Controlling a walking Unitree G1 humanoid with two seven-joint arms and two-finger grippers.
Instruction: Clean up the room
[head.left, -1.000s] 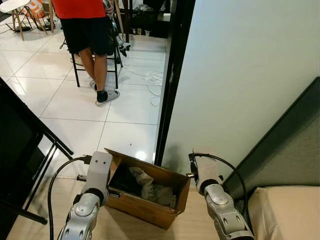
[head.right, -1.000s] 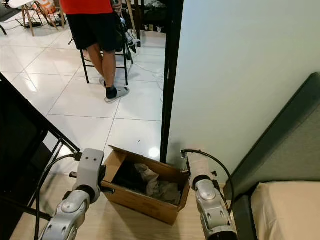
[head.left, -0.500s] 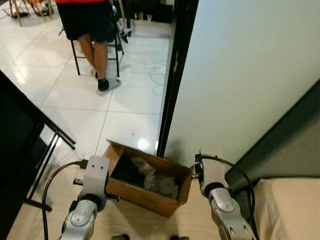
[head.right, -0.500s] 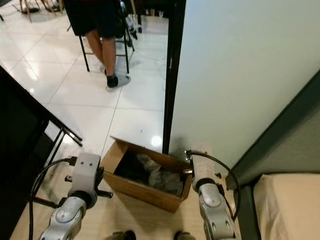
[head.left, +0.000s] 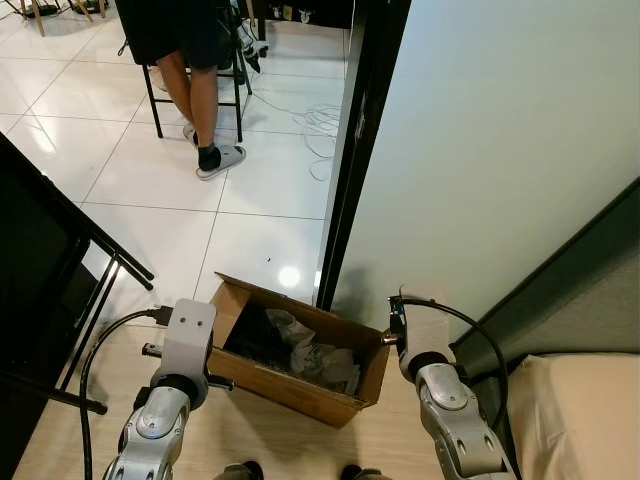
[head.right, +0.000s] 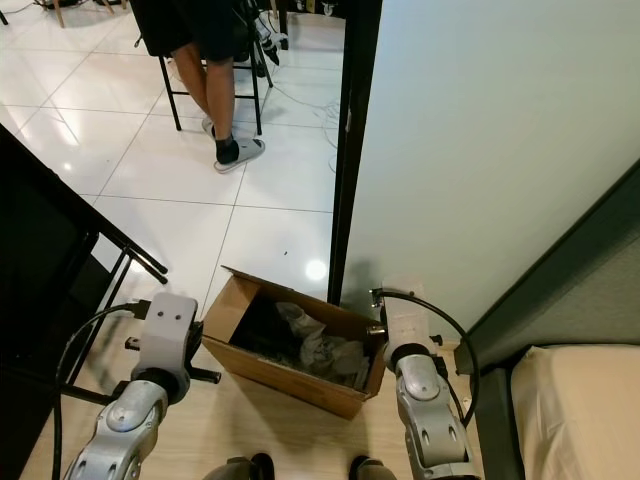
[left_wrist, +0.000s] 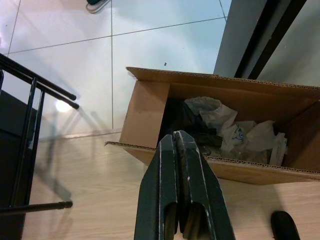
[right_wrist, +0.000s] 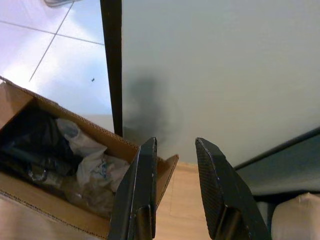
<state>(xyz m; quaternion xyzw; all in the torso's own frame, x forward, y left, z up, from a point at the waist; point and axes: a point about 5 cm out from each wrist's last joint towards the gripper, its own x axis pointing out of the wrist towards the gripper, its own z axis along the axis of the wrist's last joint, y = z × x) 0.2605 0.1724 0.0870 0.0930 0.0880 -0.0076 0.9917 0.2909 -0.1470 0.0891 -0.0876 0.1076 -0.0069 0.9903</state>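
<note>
Cardboard box (head.left: 300, 360) sits on the wood floor (head.left: 250, 430) by the black door frame (head.left: 350, 150), open at the top and holding dark cloth (left_wrist: 182, 120) and crumpled white bags (left_wrist: 235, 132). Left gripper (left_wrist: 181, 145) hangs above the box's near wall, fingers pressed together. Right gripper (right_wrist: 175, 150) hangs over the box's corner beside the pale wall (right_wrist: 225, 65), fingers spread with nothing between them. A person (head.left: 195, 70) stands on the white tiles (head.left: 130, 180) well beyond the box.
</note>
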